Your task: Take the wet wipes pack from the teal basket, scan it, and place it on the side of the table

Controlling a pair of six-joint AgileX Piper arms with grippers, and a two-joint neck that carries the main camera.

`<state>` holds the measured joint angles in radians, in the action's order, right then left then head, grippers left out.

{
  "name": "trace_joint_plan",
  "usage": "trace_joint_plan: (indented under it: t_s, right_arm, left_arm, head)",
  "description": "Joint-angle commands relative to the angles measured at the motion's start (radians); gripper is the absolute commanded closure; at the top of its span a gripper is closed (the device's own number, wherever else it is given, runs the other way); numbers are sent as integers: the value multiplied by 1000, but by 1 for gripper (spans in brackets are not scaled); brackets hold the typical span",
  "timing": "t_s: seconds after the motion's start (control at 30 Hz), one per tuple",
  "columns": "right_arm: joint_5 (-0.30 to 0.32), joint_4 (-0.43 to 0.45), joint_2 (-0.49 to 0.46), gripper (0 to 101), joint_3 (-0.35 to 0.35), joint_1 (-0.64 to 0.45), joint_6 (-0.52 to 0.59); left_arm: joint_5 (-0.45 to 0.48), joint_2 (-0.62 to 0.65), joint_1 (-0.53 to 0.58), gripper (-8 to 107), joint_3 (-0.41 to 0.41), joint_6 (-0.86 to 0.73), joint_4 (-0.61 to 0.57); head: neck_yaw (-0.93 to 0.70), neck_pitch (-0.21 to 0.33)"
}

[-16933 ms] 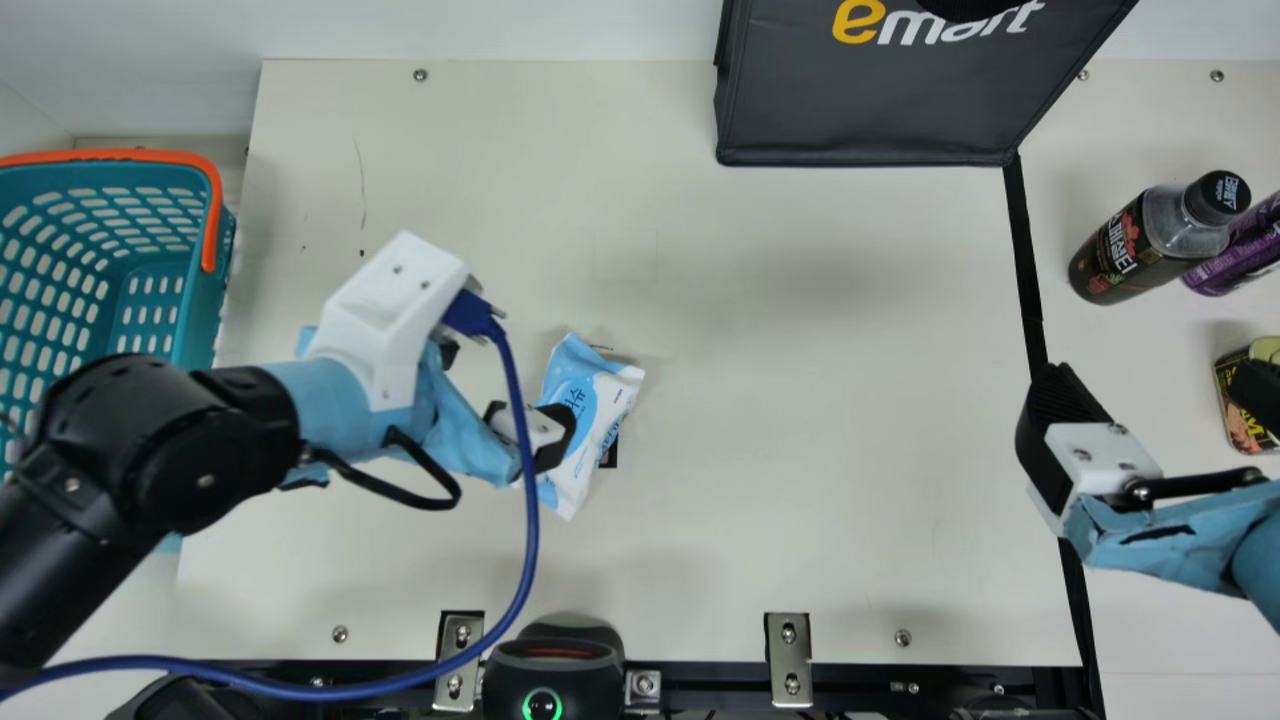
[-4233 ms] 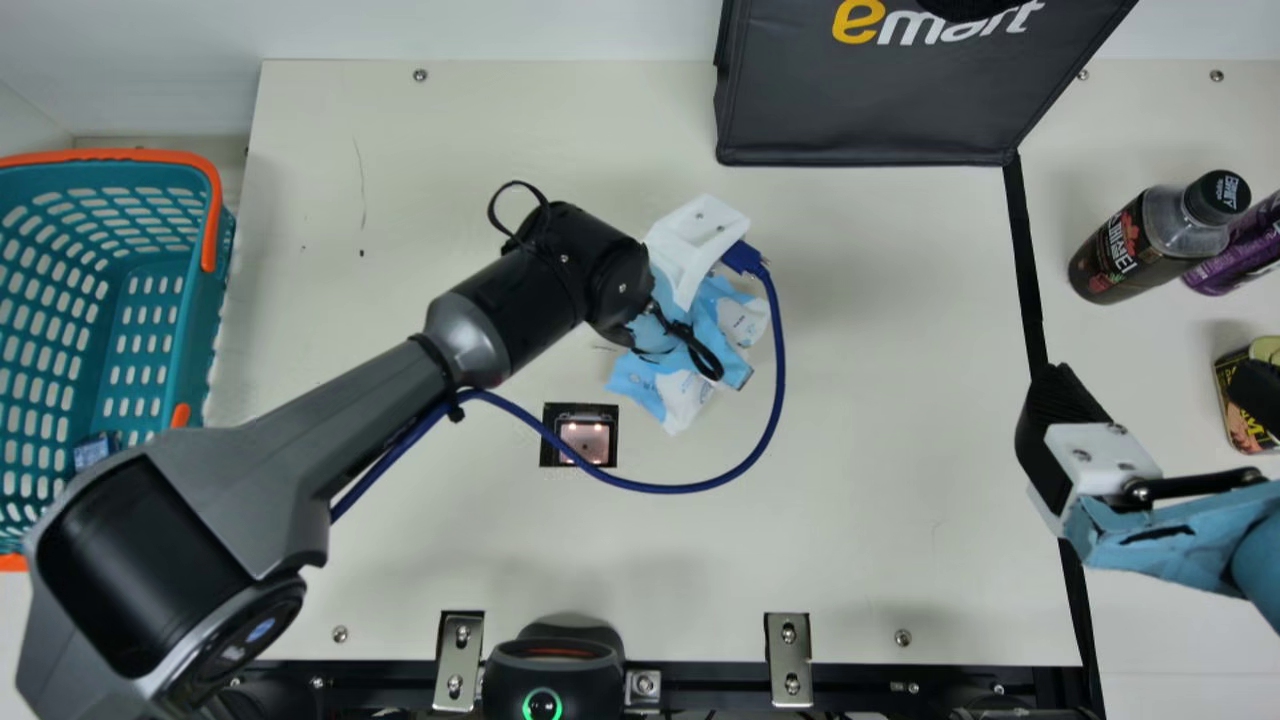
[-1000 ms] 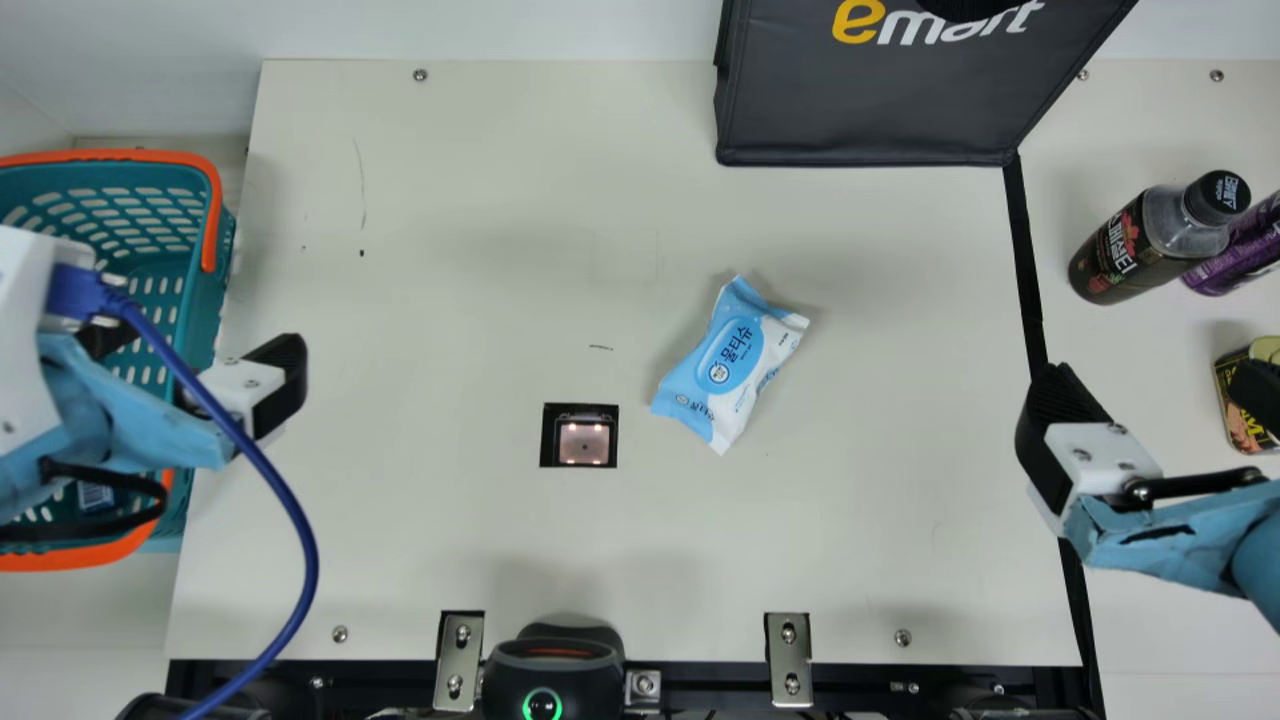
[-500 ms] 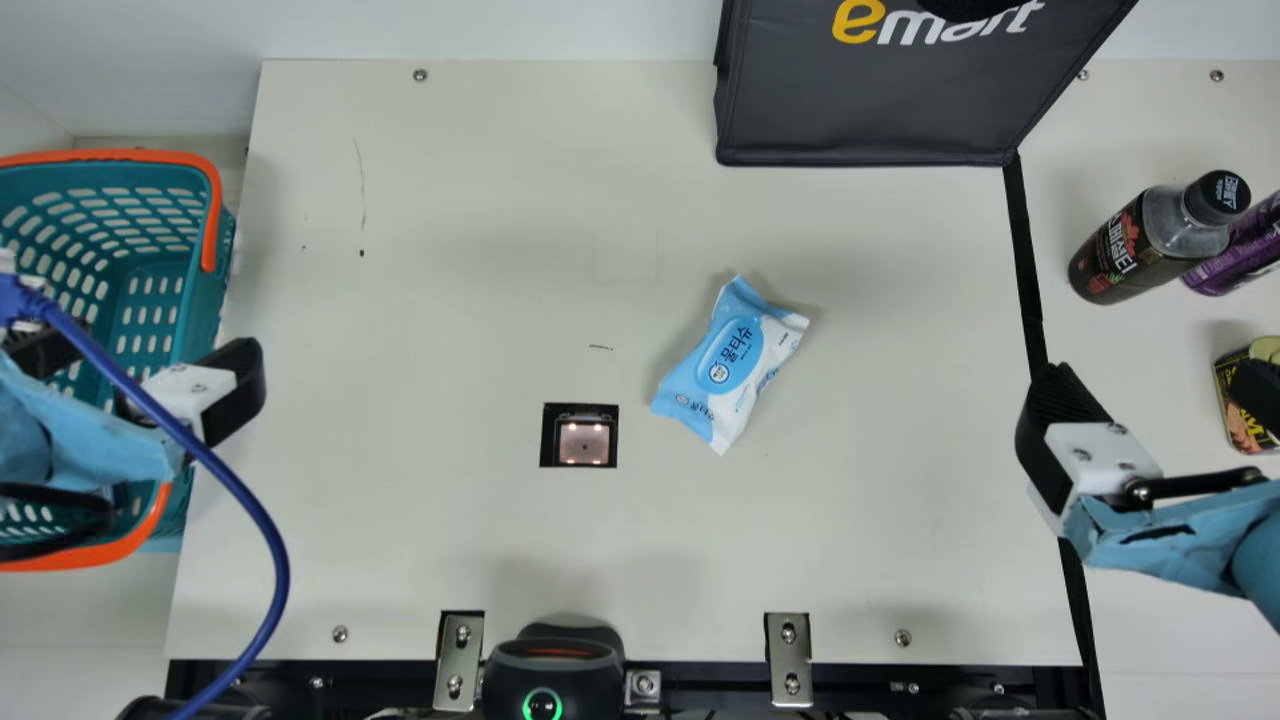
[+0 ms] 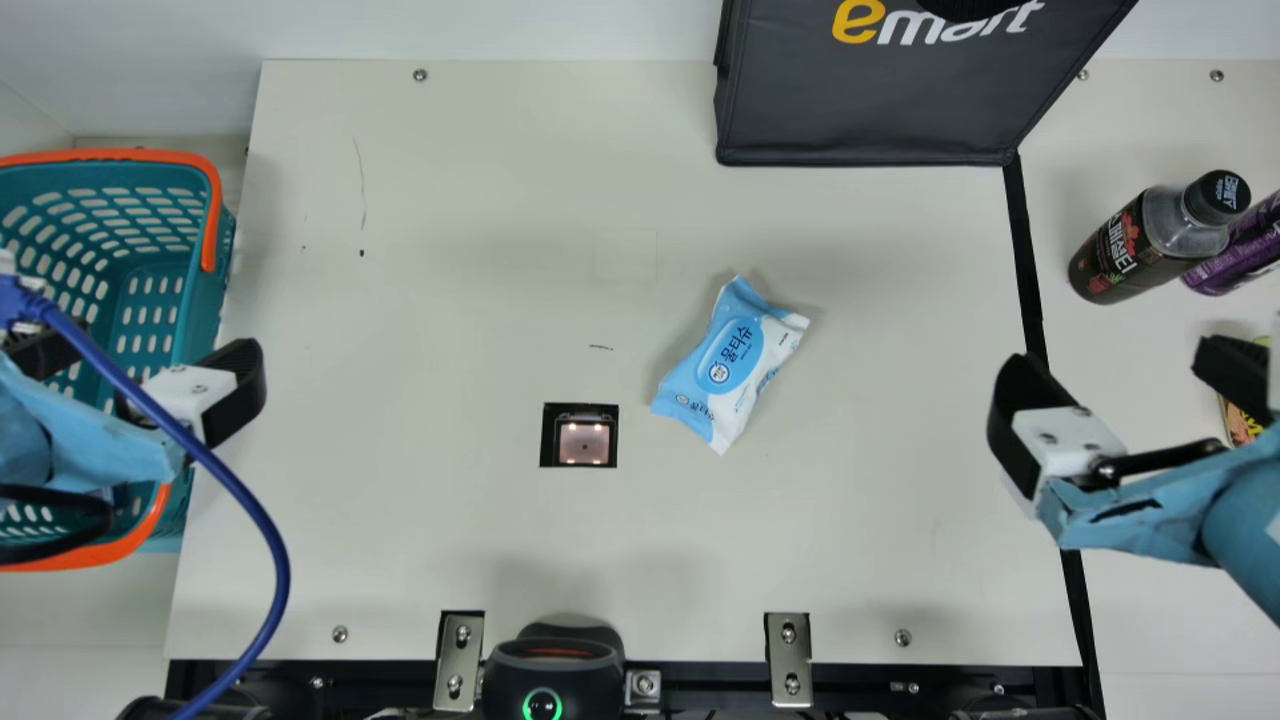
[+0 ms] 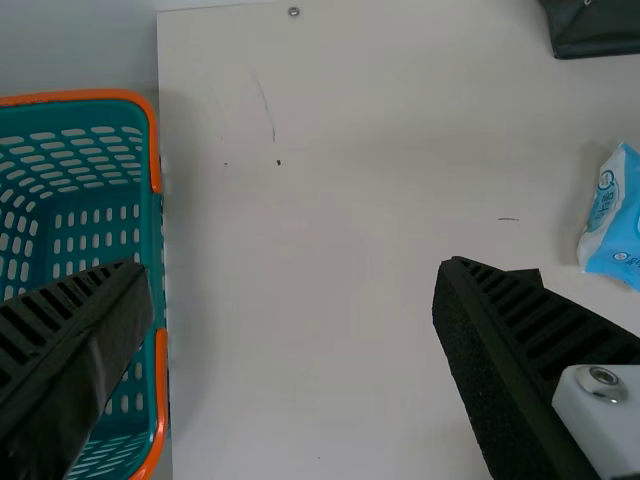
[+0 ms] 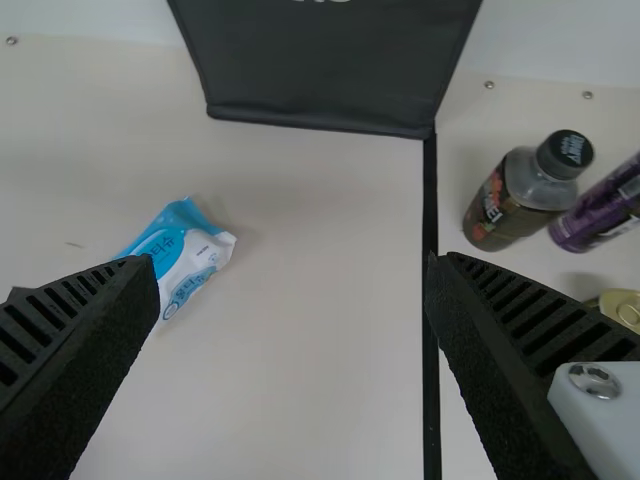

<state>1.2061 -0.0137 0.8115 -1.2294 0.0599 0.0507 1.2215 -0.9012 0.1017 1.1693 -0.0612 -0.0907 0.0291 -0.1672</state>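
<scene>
The pack (image 5: 730, 365) is lying loose on the counter (image 5: 850, 540), just right of the frame's middle, so getting it out of the basket (image 5: 203, 310) is done. It is resting to the right of the lit scanner (image 5: 584, 442), well clear of the glass. Nothing here is telling me whether the scan has registered; from where the pack is sitting, I am guessing that it has. What is remaining, as I am judging it, is carrying the pack to the side, probably past the black strip (image 5: 1025, 260), near the bottle (image 5: 1120, 250) and the purple can (image 5: 1235, 255) at the upper right.

My left claw (image 5: 143, 358) is hanging over the basket's right edge at the left of the frame, its fingers spreading wide and gripping nothing. The pack is lying well apart from it, off to its right.

My right claw (image 5: 1130, 378) is gaping wide too, holding nothing, above the strip at the right of the frame. The pack is lying to its left, nearer to it than to the left claw but outside its fingers, so a leftward reach is looking needed before any closing.
</scene>
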Motion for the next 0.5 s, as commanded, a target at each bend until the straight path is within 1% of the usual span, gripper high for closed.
trace_joint_plan:
  t_s: [0.0, 0.23, 0.47]
  right_arm:
    - [0, -8, 19, 6, -1, 11, 17]
    - [-6, -37, 94, 6, 6, 57, 59]
    - [-28, -59, 171, 6, 30, 117, 71]
  left_arm:
    - [0, 0, 0, 9, 0, 0, 0]
    - [0, 0, 0, 9, 0, 0, 0]
    - [0, 0, 0, 9, 0, 0, 0]
  head:
    - [-2, 29]
    - [-2, 29]
    - [-2, 29]
